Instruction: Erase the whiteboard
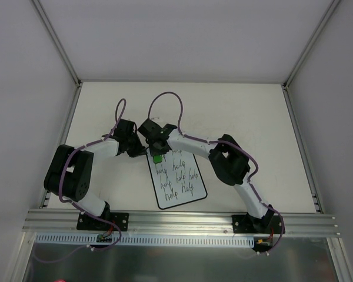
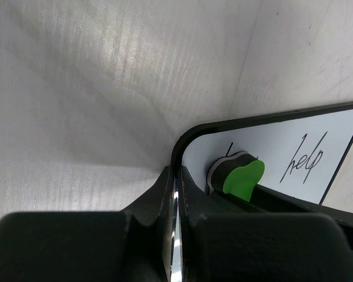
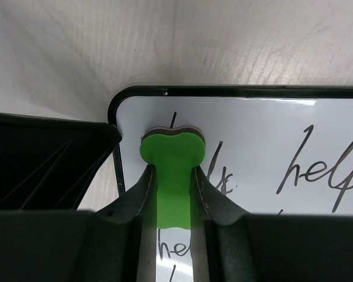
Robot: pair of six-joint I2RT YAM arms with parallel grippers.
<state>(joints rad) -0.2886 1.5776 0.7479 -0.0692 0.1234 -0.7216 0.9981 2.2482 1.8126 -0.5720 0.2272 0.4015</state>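
Pressing the eraser [image 3: 171,147], clenched in the right gripper [image 3: 172,176], too hard could drag the whiteboard [image 3: 253,126] from the left gripper [image 2: 175,179] pinching its edge.

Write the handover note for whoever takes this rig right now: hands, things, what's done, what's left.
Left hand: shut on the edge of the whiteboard near one corner, steadying it.
Right hand: shut on the green eraser, whose head rests on the board at that same corner.
Board lies flat on the table between the arms.
Done: very little; only the writing right beside the eraser looks smudged.
Left: the "help" words across the rest of the board need wiping.
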